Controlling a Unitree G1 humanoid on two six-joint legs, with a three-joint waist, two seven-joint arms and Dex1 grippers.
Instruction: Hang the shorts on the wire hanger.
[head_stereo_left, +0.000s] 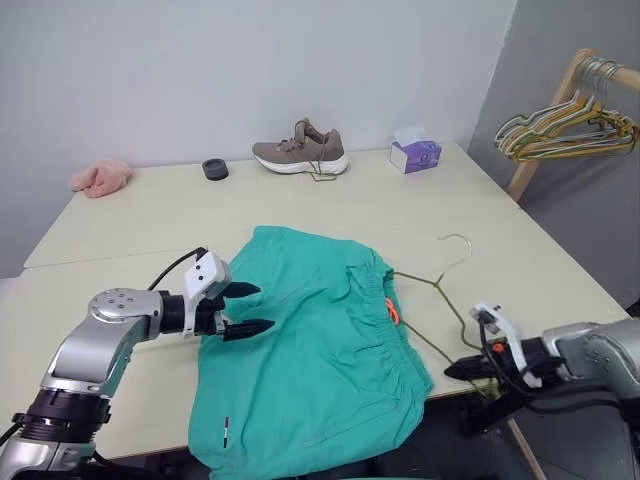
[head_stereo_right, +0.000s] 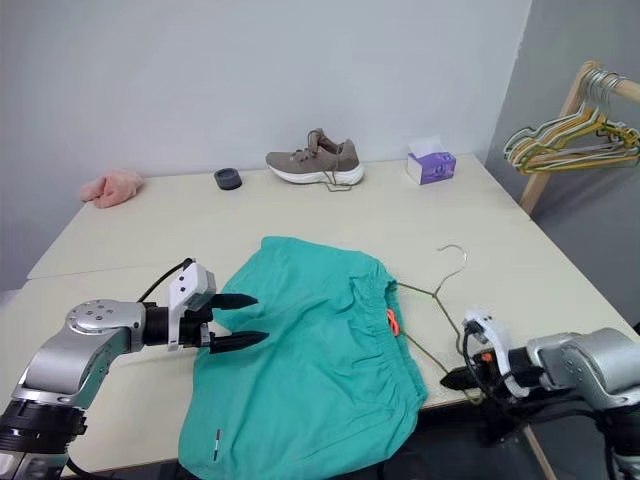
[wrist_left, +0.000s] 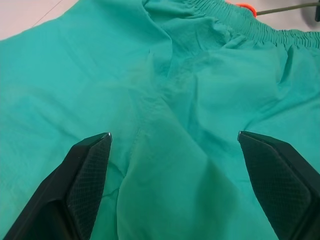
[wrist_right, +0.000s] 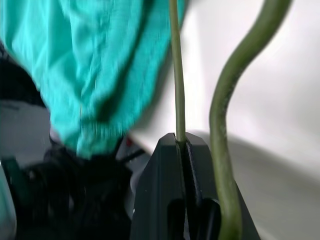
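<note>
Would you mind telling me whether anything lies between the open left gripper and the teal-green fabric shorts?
Nothing visible does. The left gripper hovers open at the edge of the teal-green fabric shorts, bare cloth between its fingers. The right gripper is shut on the thin olive-brass wire hanger, which lies partly under the waistband.

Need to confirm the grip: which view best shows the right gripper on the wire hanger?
Right wrist view: the right gripper is shut on the wire hanger, wire pinched between its fingers. The eye views show the gripper at the hanger's lower corner by the table edge, contact unclear.
</note>
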